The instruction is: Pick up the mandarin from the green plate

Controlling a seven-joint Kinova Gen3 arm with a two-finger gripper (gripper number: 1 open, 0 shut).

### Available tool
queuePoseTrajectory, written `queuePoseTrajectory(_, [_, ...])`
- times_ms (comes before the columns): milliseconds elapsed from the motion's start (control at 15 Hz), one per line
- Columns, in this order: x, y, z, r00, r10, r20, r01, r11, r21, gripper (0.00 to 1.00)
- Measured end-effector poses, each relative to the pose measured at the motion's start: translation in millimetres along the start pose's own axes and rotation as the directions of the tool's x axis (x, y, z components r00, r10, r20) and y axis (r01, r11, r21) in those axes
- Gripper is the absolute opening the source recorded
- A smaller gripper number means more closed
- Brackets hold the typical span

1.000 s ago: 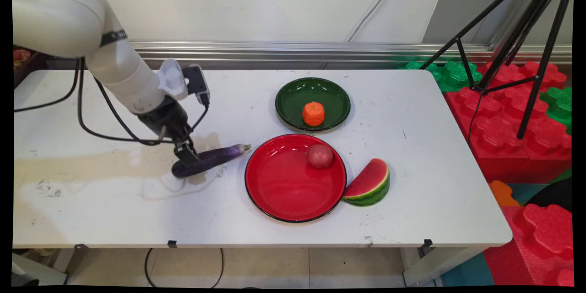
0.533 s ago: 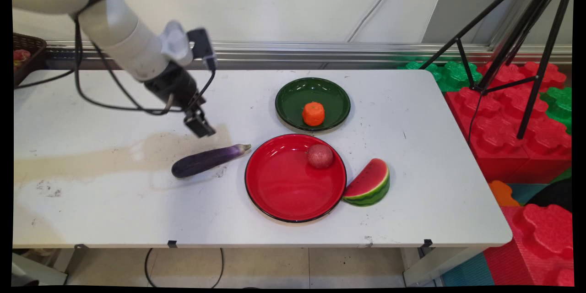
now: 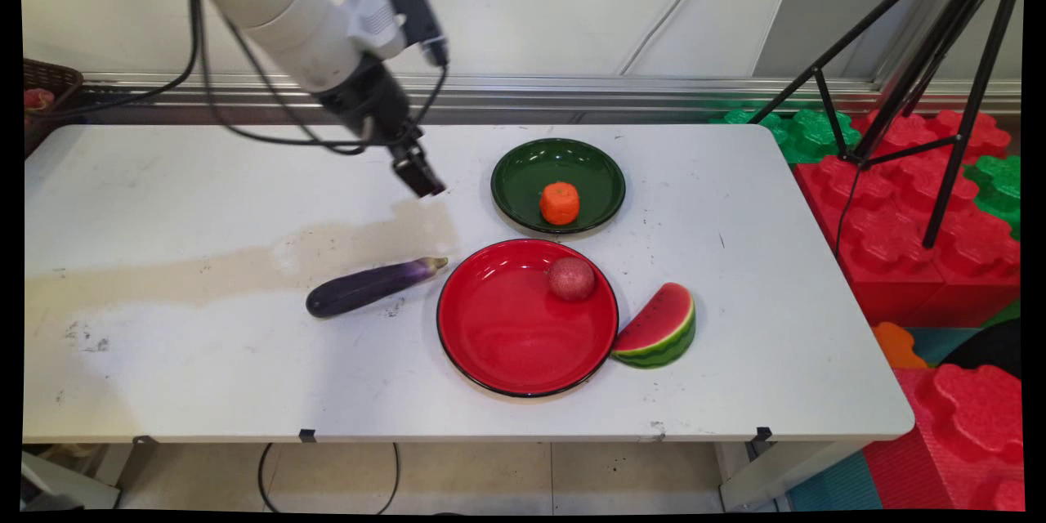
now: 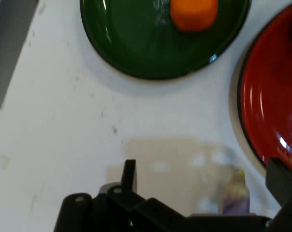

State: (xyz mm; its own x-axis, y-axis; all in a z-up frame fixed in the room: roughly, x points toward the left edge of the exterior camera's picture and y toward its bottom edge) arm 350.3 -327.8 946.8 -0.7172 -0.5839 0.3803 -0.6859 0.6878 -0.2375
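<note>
Purple eggplant (image 3: 372, 287) lies on the worktop (image 3: 163, 359) below my gripper (image 3: 419, 177), which hangs empty, fingers spread. Only the main view shows watermelon (image 3: 658, 328); the hand view crops the green plate (image 4: 131, 53) and red plate (image 4: 267, 106).

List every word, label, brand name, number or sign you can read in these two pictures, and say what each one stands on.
None: no readable text shows in either view.
The green plate, red plate, eggplant, watermelon slice and table bear no lettering.
The gripper shows no readable marking.
</note>
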Motion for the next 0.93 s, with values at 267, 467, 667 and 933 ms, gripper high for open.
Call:
queuePoseTrajectory(267, [39.8,0.2,19.3,1.0,-0.011,-0.028,0.012,1.0,0.019,1.0])
queuePoseTrajectory(467, [62.5,-0.5,39.2,0.999,-0.009,-0.035,0.01,1.0,0.026,1.0])
queuePoseTrajectory(667, [85.2,-2.8,67.7,0.999,0.006,-0.033,-0.005,1.0,0.028,1.0])
queuePoseTrajectory(933, [108.0,-5.0,109.5,0.999,0.031,-0.018,-0.031,0.999,0.01,1.0])
